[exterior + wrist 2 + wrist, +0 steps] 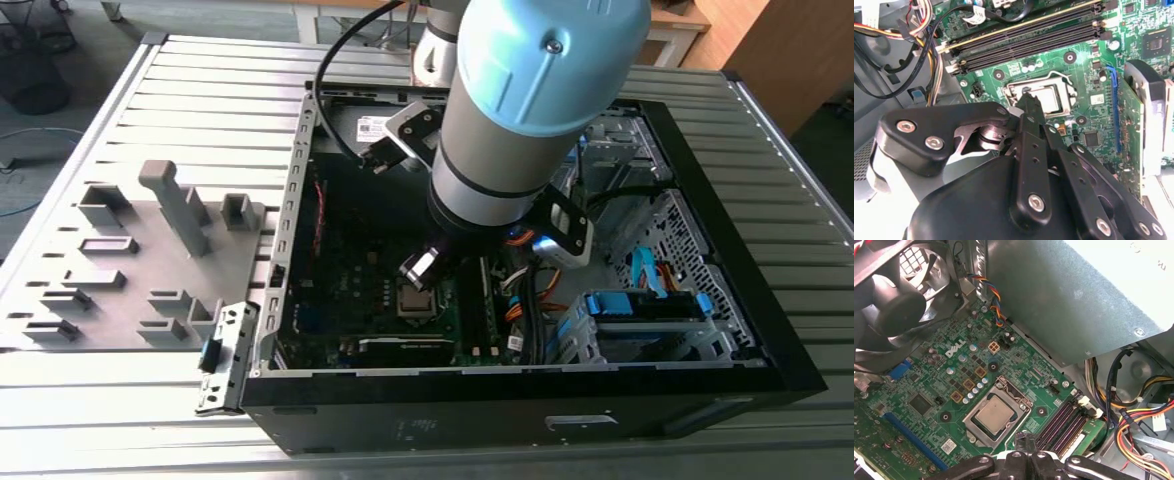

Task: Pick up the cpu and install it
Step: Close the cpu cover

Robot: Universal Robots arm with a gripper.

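gripper (1026,100): black fingers drawn together with nothing between them; the tips hang over one edge of the socket, and whether they touch it cannot be told.
cpu (995,414): flat grey-silver square lying level inside the socket, not held, just beside the fingertips.
socket (974,430): square metal frame on the green board, with the cpu seated in its middle.
board (929,405): green, spreading out on every side of the socket.
memory slots (1061,422): long dark slots running just beside the socket.
fan (891,305): black, well apart from the socket, across the board.
wires (1139,415): coloured bundle beyond the memory slots from the socket.
arm (521,120): grey with a pale blue cap, reaching down into the case above the socket.
case (534,405): black and open, with the socket near its middle.
tray (234,265): grey with raised blocks, outside the case and well apart from the socket, toward the exterior view's left.
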